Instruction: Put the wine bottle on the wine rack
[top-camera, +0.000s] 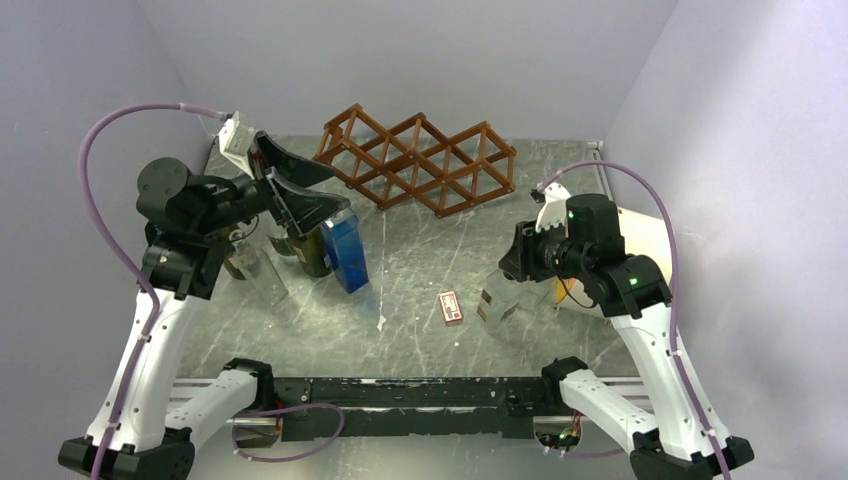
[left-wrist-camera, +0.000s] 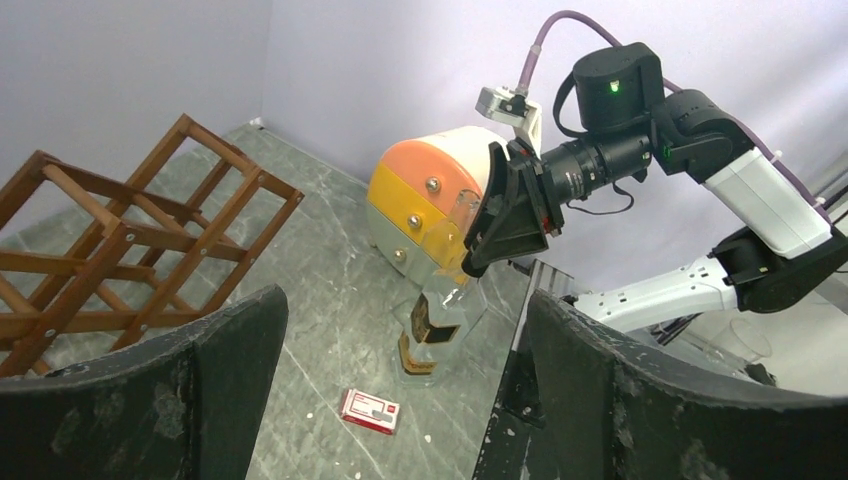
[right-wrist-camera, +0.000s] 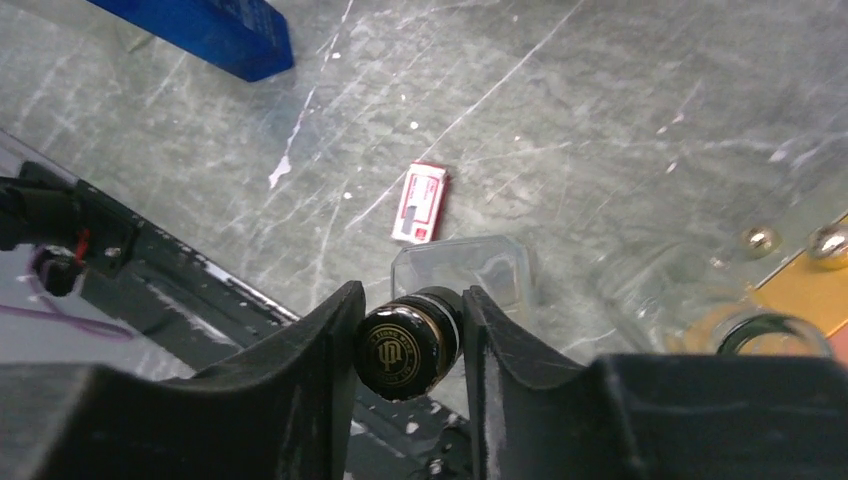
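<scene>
Bottle (right-wrist-camera: 410, 345) is pinched by its cap between your right jaws; left jaws gape wide, rack (left-wrist-camera: 128, 235) nearby.

The black cap (right-wrist-camera: 405, 350) of the wine bottle (right-wrist-camera: 470, 265) is pinched between the two fingers of the right gripper (right-wrist-camera: 410, 297), one pressed against each side. Just beyond the bottle, a small red-and-white box (right-wrist-camera: 420, 203) is seen lying flat on the grey marbled table (right-wrist-camera: 560, 120). Well beyond the bottle, to its left, a blue bottle (right-wrist-camera: 215, 28) is cut off by the frame. Right of the bottle, a clear glass vessel (right-wrist-camera: 660, 290) is seen.
</scene>
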